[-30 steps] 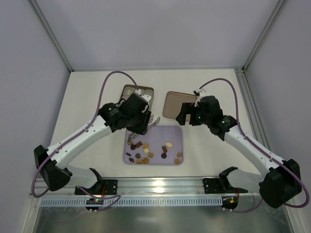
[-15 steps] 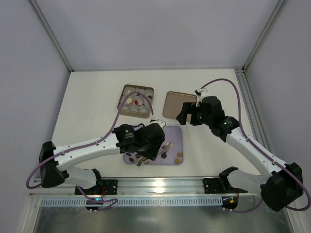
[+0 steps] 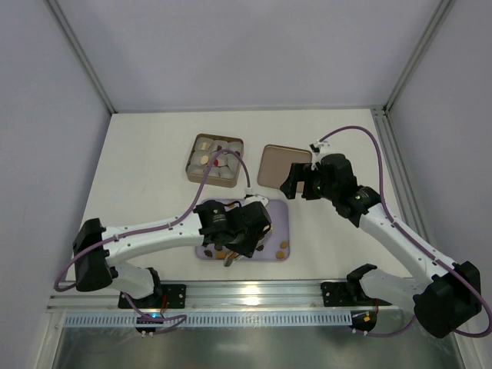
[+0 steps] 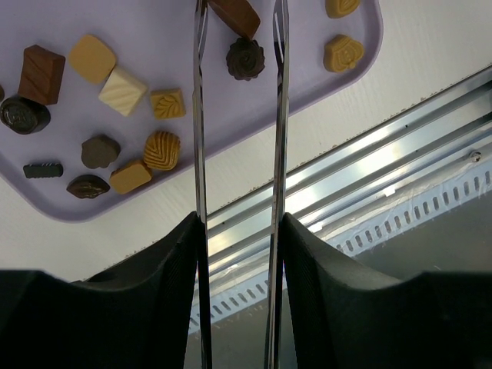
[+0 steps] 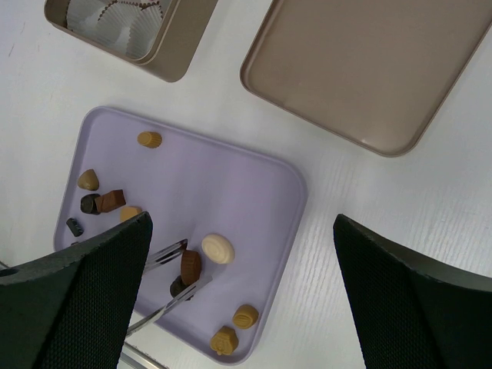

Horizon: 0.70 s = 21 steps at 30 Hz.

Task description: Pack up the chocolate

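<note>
The left gripper [image 4: 240, 219] reaches low over the near edge of a lilac tray [image 5: 231, 192] at 6 o'clock on the white table [image 3: 138, 169], its fingers about half closed and pressed against a pair of metal tongs [image 4: 199, 154] held between them. The tongs' two blades stand apart, with a brown block [image 4: 234, 15] and a dark fluted round [image 4: 246, 59] lying in the gap between them; whether either piece is pinched cannot be told. Most of the chocolate [image 4: 161, 148] lies scattered on the tray: caramel, cream and dark pieces clustered toward its near left corner, with a few more along its near right edge. At 11 o'clock from the tray sits a brown square tin [image 5: 173, 61] lined with pale cups, where a red piece [image 3: 221, 162] shows. The tin's lid [image 5: 369, 69] lies at 1 o'clock from the tray, inner side up. The right gripper [image 5: 242, 223] hangs above the gap between lid and tray, its jaws spread wide and holding nothing.
</note>
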{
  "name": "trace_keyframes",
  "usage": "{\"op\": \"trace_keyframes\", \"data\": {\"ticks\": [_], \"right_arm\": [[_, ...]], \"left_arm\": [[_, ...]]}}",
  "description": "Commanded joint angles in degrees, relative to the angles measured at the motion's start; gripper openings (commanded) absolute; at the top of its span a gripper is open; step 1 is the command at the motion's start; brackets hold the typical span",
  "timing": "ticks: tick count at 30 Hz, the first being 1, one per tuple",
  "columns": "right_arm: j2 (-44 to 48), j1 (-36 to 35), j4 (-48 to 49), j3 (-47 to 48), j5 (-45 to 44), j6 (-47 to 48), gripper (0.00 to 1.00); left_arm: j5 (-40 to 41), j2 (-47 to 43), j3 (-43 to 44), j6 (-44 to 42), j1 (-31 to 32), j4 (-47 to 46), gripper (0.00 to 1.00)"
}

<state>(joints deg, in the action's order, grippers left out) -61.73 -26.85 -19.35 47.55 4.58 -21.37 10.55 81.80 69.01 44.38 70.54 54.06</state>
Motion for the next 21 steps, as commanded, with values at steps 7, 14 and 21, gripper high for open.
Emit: {"op": "trace_keyframes", "data": {"ticks": [7,14,21], "right_arm": [[0.9,-0.1,1.2,-0.3,-0.7,-0.5,1.00],[0.5,-0.1,1.3,-0.2,-0.5,-0.5,1.00],[0.2,-0.1,1.5,-0.3,-0.4,-0.6,1.00]], "left_arm": [[2.6,1.0,0.2,0.9,0.5,-2.4,0.44],[3.1,1.7,-0.1,0.6,0.5,-2.3,0.41],[3.3,1.3,0.0,-0.1,0.5,-1.5,0.35]]}}
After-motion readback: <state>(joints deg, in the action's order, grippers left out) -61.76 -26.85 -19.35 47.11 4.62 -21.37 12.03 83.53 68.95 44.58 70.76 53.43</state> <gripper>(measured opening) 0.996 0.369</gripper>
